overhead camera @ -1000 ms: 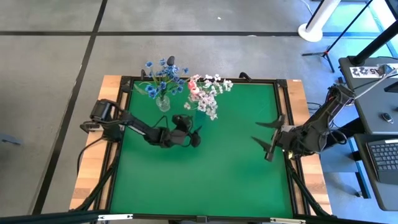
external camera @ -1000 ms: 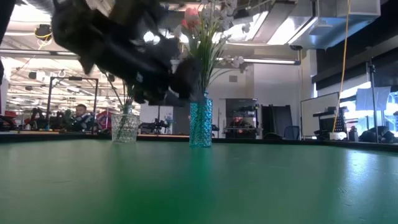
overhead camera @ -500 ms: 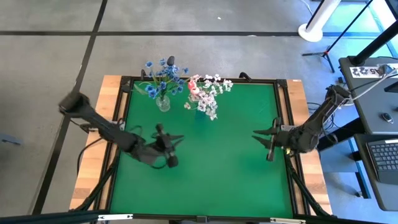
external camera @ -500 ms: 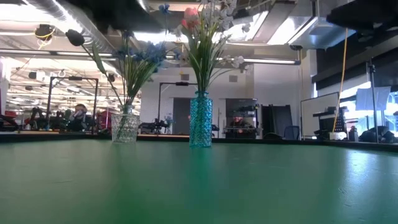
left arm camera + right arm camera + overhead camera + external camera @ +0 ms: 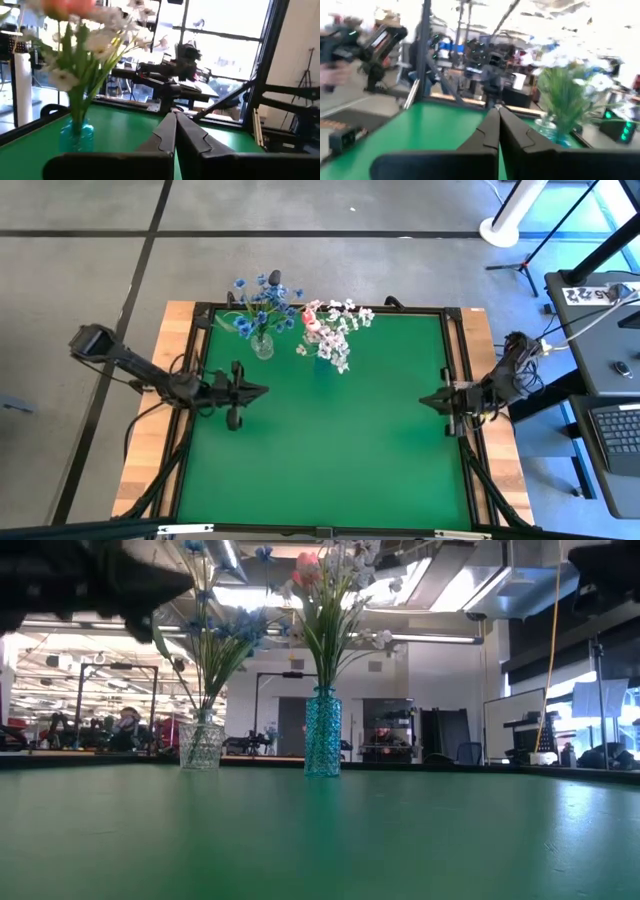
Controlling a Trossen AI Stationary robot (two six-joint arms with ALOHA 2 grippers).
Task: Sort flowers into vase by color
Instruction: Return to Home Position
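Note:
Blue flowers [image 5: 260,302] stand with their stems in a clear glass vase [image 5: 201,744] at the far left of the green table. White and pink flowers [image 5: 330,328] stand in a teal vase [image 5: 322,734] just to its right. My left gripper [image 5: 262,389] hangs shut above the table's left side, nearer than the clear vase, holding nothing. My right gripper [image 5: 424,399] is shut and empty by the table's right edge.
The green mat [image 5: 330,450] is ringed by a black frame [image 5: 455,360] on a wooden top. A desk with a keyboard [image 5: 615,435] stands off the right side. A white pole base [image 5: 505,225] is on the floor beyond.
My left gripper has pulled back from the table's middle toward its left edge and has shut. My right gripper has drawn back toward the right edge and has shut too. The flowers and vases have stayed where they were.

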